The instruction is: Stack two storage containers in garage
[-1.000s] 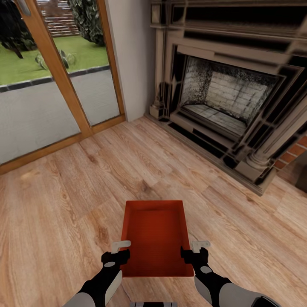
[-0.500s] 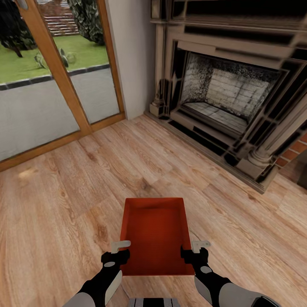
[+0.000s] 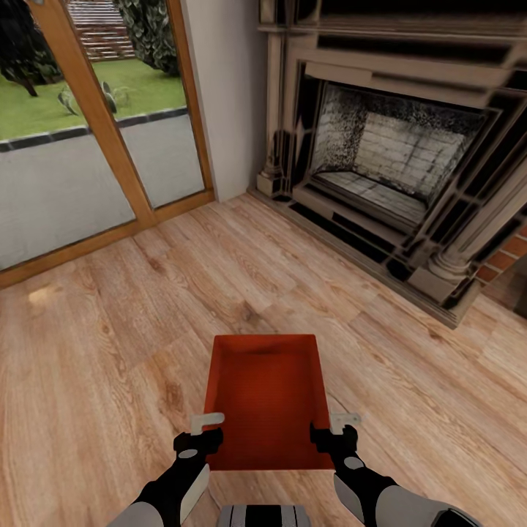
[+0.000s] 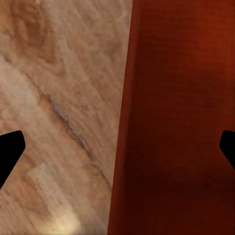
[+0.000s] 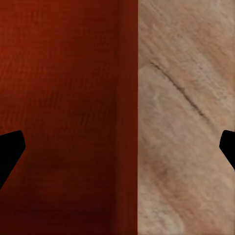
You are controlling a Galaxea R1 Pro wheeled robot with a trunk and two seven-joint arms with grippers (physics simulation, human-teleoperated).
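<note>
I see the storage container [image 3: 265,399] over the wood-plank floor [image 3: 110,344], left end effector [image 3: 208,432] and right end effector [image 3: 335,430] each spread wide astride a side wall.

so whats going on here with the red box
A two-armed robot has one orange-red container between its grippers, the left gripper at one long wall and the right gripper at the other. In each wrist view the jaws are spread wide with a container wall running between them, so neither is clamped yet. This is the living room, on a wood floor before the fireplace and a glass door.
</note>
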